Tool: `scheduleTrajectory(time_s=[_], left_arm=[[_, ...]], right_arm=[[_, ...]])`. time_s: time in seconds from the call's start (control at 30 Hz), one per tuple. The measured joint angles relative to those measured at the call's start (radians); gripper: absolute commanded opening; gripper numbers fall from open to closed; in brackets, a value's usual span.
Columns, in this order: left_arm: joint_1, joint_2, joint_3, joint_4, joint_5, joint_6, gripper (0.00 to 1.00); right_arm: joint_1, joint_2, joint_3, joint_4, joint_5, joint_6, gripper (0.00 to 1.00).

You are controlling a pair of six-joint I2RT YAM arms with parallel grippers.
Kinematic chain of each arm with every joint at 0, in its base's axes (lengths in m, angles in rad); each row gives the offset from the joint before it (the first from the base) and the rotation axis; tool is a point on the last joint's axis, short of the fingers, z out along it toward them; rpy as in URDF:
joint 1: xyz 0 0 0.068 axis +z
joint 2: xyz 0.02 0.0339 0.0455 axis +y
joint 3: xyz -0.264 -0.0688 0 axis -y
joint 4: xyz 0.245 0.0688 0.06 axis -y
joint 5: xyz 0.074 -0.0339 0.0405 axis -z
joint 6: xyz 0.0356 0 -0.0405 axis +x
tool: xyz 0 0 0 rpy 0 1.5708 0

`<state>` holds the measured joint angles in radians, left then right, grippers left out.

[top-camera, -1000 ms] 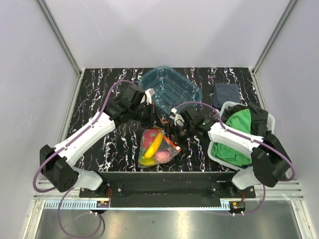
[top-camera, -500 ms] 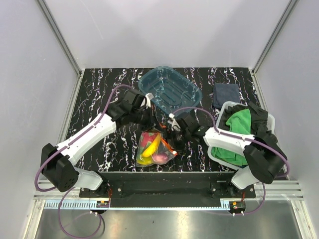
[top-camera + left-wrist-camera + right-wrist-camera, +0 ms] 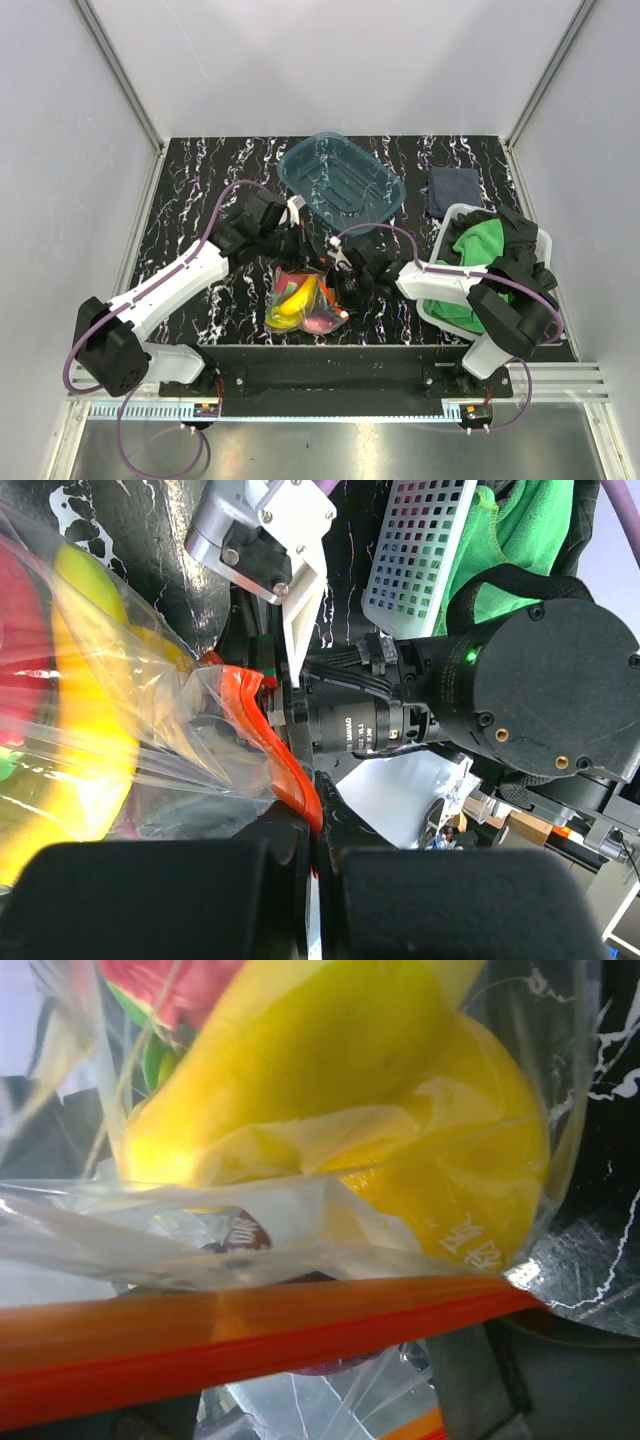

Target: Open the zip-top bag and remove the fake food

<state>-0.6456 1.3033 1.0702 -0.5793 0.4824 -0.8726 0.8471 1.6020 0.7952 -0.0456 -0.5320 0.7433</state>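
Strip (image 3: 285, 760) of zip-top bag (image 3: 300, 300) clamped in left end effector (image 3: 312, 852); right end effector (image 3: 343, 272) grip unclear.

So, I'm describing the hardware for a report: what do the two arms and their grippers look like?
Both the left arm and right arm have white link shells between black rounded joints, each trailed by a purple cable. The left gripper and right gripper are black with white parts; a green light glows on the right one's round motor housing.

Clear, crinkly zip-top bag (image 3: 281, 301) with yellow, red, pink fake food (image 3: 300, 296) inside, front-centre.
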Motion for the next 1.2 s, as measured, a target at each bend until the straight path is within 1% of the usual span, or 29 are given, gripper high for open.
scheduleTrajectory(time_s=[0.03,0.1,0.13,0.2,0.23,0.27,0.37,0.43,0.5,0.57,0.6,0.7,0.77,0.8,0.83,1.0,1.13,1.2], left_arm=[[0.000,-0.003,-0.006,0.006,0.000,0.000,0.00],[0.000,-0.009,-0.017,0.017,0.000,0.000,0.00],[0.000,-0.011,-0.022,0.021,0.000,0.000,0.00],[0.000,-0.021,-0.034,0.029,-0.002,0.001,0.00],[0.000,-0.027,-0.038,0.031,-0.003,0.002,0.00],[0.000,-0.034,-0.042,0.031,-0.005,0.005,0.00],[0.000,-0.055,-0.046,0.023,-0.012,0.021,0.00],[0.001,-0.065,-0.046,0.019,-0.018,0.034,0.00],[0.002,-0.072,-0.046,0.013,-0.021,0.044,0.00],[0.002,-0.077,-0.046,0.004,-0.023,0.053,0.00],[0.002,-0.079,-0.046,-0.001,-0.023,0.057,0.00],[0.003,-0.083,-0.046,-0.005,-0.022,0.063,0.00],[0.003,-0.084,-0.046,-0.006,-0.019,0.063,0.00],[0.003,-0.084,-0.046,-0.005,-0.017,0.063,0.00],[0.003,-0.084,-0.046,-0.004,-0.014,0.062,0.00],[0.003,-0.076,-0.035,-0.003,-0.007,0.062,0.00],[0.003,-0.042,-0.007,-0.003,0.005,0.056,0.00],[0.004,-0.024,0.010,-0.002,0.014,0.051,0.00]], right_arm=[[0.000,0.000,-0.001,0.000,0.001,-0.002,0.62],[0.002,0.000,-0.005,-0.001,0.009,-0.002,0.52],[0.002,0.000,-0.005,-0.004,0.016,0.002,0.39],[0.003,-0.008,-0.005,-0.013,0.027,0.005,0.27],[0.003,-0.019,-0.005,-0.023,0.032,0.008,0.24],[0.003,-0.032,-0.005,-0.031,0.040,0.008,0.14],[0.003,-0.075,0.003,-0.053,0.054,0.006,0.08],[0.003,-0.094,0.021,-0.080,0.060,0.004,0.07],[0.005,-0.106,0.039,-0.109,0.062,-0.002,0.08],[0.006,-0.116,0.051,-0.129,0.069,-0.008,0.13],[0.006,-0.124,0.055,-0.140,0.071,-0.013,0.17],[0.006,-0.128,0.065,-0.162,0.070,-0.018,0.24],[0.006,-0.128,0.071,-0.166,0.069,-0.013,0.33],[0.006,-0.127,0.075,-0.167,0.068,-0.009,0.36],[0.006,-0.126,0.080,-0.165,0.064,-0.005,0.40],[0.006,-0.101,0.085,-0.127,0.011,-0.008,0.51],[0.003,-0.084,0.027,-0.054,-0.043,-0.008,0.62],[0.004,-0.083,0.002,-0.042,-0.071,-0.012,0.70]])
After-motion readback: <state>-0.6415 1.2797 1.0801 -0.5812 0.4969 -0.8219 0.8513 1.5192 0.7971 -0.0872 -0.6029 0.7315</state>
